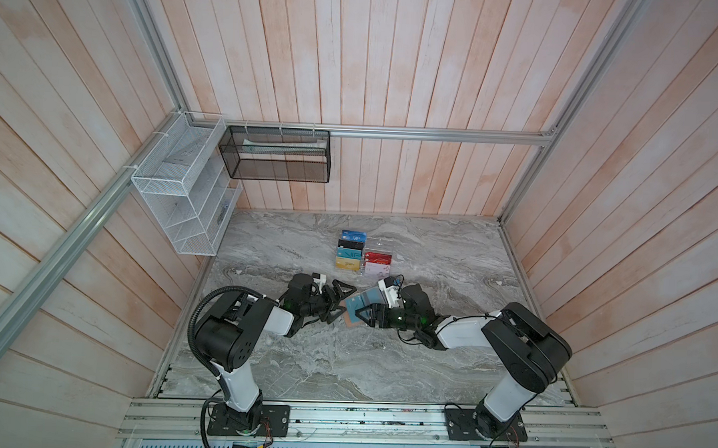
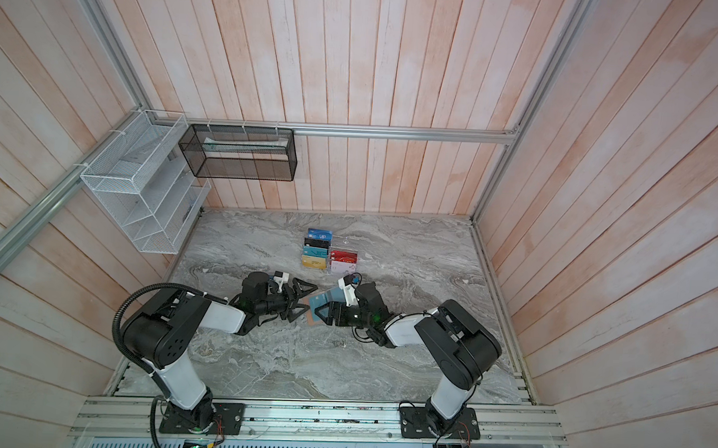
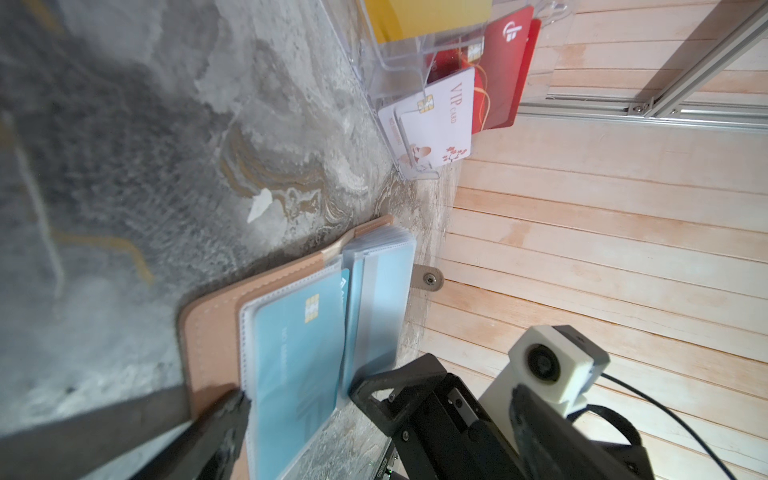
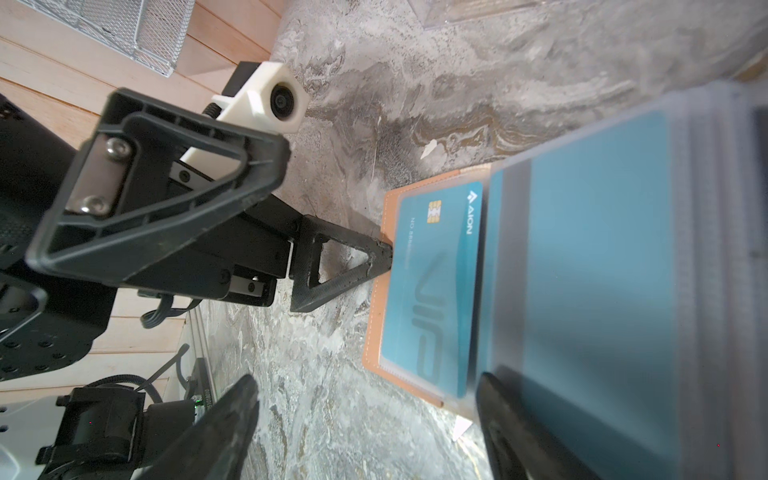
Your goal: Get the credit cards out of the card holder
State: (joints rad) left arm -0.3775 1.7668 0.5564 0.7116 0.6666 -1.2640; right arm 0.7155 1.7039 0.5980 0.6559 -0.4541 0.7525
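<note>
Just beside the left end effector [image 1: 340, 301] — the card holder [image 1: 351, 321], open.

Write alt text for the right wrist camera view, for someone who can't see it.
An open tan card holder lies on a grey marble table, a teal VIP card in its clear sleeve. The open left gripper has one fingertip at the holder's edge; the right gripper, also open, has one finger over the sleeve pages.

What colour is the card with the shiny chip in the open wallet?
The card is teal blue with VIP lettering, clearest in the right wrist view.
</note>
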